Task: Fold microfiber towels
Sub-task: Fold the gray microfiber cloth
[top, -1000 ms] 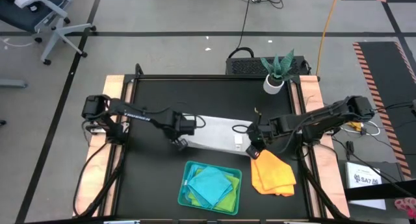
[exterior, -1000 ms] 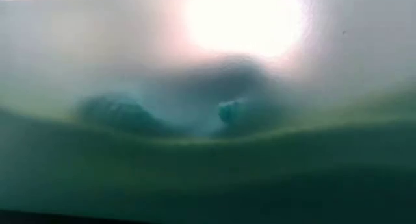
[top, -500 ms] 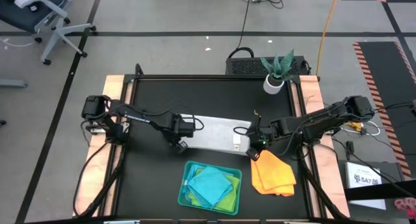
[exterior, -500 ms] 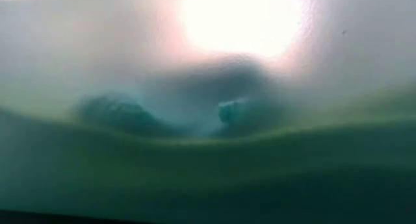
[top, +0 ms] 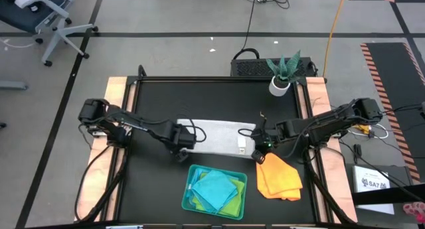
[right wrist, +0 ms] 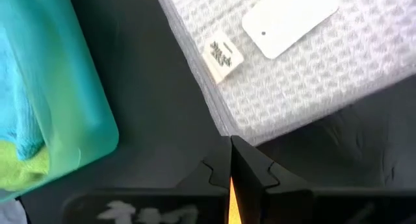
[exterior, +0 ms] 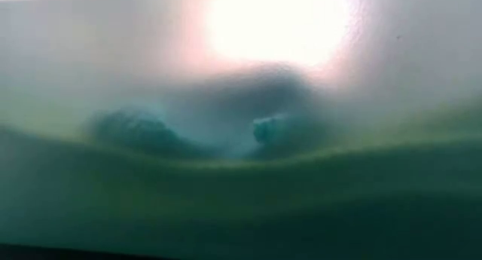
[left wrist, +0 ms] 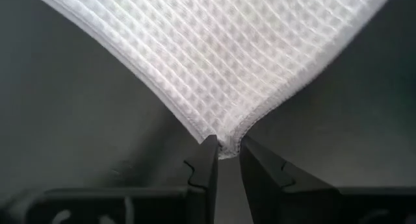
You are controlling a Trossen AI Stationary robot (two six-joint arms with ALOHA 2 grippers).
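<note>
1. Black worktop (top: 153, 189) fills the high view, with the teal tray (top: 188, 197) near its front edge as the landmark. Turquoise towels (top: 216, 189) and a lime green towel (top: 232, 206) lie stacked inside the tray, so those look finished. The yellow-orange towel (top: 279, 177) lies folded just right of the tray. The pale grey-white towel (top: 219, 137) lies behind the tray, folded to a long strip, so at least one more fold seems left.
2. Same view: the left pincer (top: 178, 151) sits at the strip's left end, behind the tray's left corner; the right pincer (top: 260, 149) sits at the strip's right end. A potted plant (top: 282, 73) stands far behind the tray, out of the way.
3. Low view: only a green-blue blur shows, so nothing can be read from it.
4. Left wrist view: the fingers (left wrist: 207, 169) stand slightly apart around the towel's corner, whether pinching or releasing it cannot be told.
5. Right wrist view: the fingers (right wrist: 250, 167) are pressed together, pinching the towel's near corner; its labels (right wrist: 289, 19) face up, and the tray wall lies close by.
</note>
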